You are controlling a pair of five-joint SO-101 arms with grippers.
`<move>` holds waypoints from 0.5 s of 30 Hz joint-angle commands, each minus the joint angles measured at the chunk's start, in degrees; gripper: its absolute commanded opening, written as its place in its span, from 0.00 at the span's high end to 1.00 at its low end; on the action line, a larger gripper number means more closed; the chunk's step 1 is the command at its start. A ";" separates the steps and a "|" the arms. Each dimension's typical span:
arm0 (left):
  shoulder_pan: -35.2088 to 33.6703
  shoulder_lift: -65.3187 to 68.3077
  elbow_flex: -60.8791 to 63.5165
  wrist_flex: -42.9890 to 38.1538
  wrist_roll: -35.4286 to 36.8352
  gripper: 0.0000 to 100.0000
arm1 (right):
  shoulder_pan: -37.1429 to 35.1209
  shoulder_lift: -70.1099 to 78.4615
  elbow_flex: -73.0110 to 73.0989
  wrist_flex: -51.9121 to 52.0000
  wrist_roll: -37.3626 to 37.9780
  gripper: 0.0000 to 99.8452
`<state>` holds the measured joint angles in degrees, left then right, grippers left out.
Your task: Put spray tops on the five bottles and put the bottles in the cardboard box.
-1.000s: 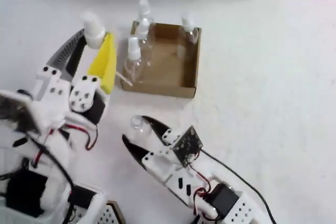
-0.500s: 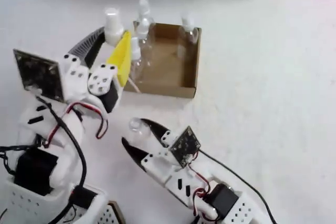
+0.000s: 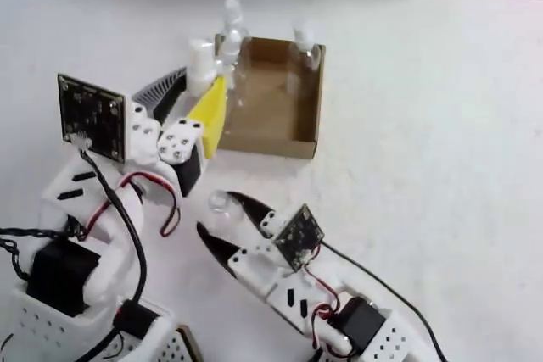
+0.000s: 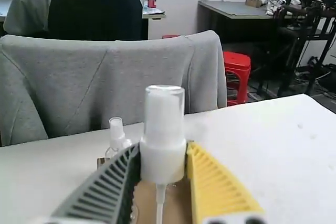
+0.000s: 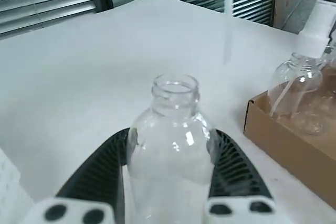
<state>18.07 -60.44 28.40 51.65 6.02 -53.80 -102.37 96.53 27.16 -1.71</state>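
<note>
High view: we've got the left claw (image 3: 202, 80) clenched on the spray top (image 3: 200, 57) at the left edge of the cardboard box (image 3: 263, 147); the uncapped bottle (image 3: 218, 202), gripped upright by the right claw (image 3: 217, 212), sits nearer us.

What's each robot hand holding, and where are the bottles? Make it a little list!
Left gripper: shut on a spray top, held beside the cardboard box
Right gripper: shut on an open bottle, in front of the box
In the box: at least two topped bottles, standing up
Left to do: the open bottle has no top
</note>
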 commanded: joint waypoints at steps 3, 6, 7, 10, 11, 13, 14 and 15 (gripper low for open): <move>-0.75 -0.66 -5.54 1.58 0.44 0.98 | -0.48 -0.75 0.35 0.13 0.53 0.98; -1.01 -0.57 -6.86 2.81 0.44 0.98 | -0.48 -0.75 0.35 0.13 0.53 0.98; -1.27 -0.57 -6.86 2.99 0.44 0.98 | -0.48 -0.75 0.35 0.13 0.53 0.98; -1.27 -0.57 -6.86 4.40 0.35 0.98 | -0.48 -0.75 0.35 0.13 0.53 0.98; -1.27 -0.57 -6.86 4.48 0.35 0.98 | -0.48 -0.75 0.35 0.13 0.53 0.98; -1.36 -0.57 -6.42 4.75 0.35 0.98 | -0.48 -0.75 0.35 0.13 0.53 0.98; -1.36 -0.57 -6.07 4.84 0.35 0.98 | -0.48 -0.75 0.35 0.13 0.53 0.98; -1.36 -0.57 -5.45 4.84 0.35 0.98 | -0.48 -0.75 0.35 0.13 0.53 0.98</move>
<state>17.45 -60.62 24.62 56.40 6.02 -53.80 -102.37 96.53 27.16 -1.71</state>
